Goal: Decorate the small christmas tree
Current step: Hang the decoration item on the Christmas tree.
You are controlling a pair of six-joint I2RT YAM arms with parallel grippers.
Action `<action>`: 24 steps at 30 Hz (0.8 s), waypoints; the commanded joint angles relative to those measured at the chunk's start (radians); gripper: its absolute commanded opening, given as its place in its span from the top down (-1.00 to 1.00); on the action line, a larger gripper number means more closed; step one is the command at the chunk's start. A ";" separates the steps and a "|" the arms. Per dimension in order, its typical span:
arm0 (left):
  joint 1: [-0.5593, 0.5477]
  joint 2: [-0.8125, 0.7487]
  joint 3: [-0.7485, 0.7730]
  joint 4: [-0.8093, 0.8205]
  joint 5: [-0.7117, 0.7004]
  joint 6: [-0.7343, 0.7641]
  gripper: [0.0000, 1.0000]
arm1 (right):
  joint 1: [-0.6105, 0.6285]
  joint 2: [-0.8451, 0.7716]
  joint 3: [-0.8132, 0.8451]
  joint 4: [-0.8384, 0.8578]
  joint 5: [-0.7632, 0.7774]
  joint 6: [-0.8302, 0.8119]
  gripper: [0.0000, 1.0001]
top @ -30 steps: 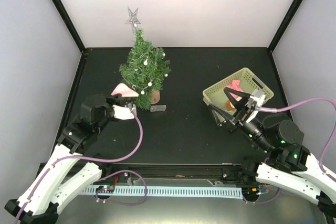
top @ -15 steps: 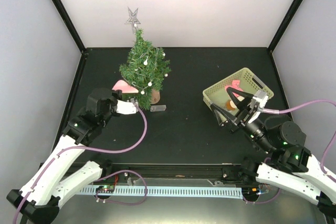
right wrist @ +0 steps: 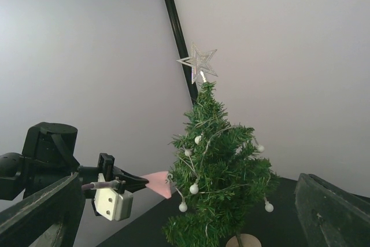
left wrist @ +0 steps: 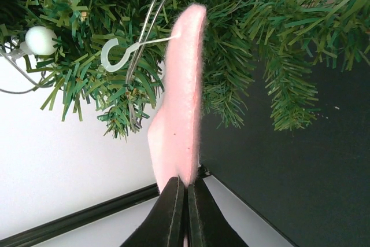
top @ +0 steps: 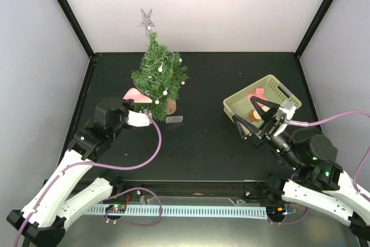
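Sitting right of centre: pale green basket (top: 245, 91), holding pink piece (top: 258, 93), orange piece (top: 252, 115).
Standing upper left: small christmas tree (top: 158, 73).
Pinching pink ornament (left wrist: 179, 114) at lower branches: left gripper (left wrist: 185, 192).
Hovering at basket, fingers spread wide: right gripper (top: 240, 108).

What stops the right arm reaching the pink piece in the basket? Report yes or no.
Probably yes. The right gripper hangs open at the near edge of the basket, with nothing seen between its fingers and the pink piece. Only the basket wall needs clearing.
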 commanded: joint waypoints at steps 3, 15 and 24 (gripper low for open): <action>-0.008 -0.005 0.007 -0.039 0.048 0.041 0.97 | -0.004 -0.006 -0.012 0.035 0.011 -0.010 -1.00; -0.014 0.011 -0.009 -0.034 0.028 0.027 0.97 | -0.005 -0.027 -0.017 0.023 0.019 -0.011 -1.00; -0.020 0.025 0.014 -0.021 -0.004 0.038 0.97 | -0.004 -0.037 -0.026 0.023 0.023 -0.011 -1.00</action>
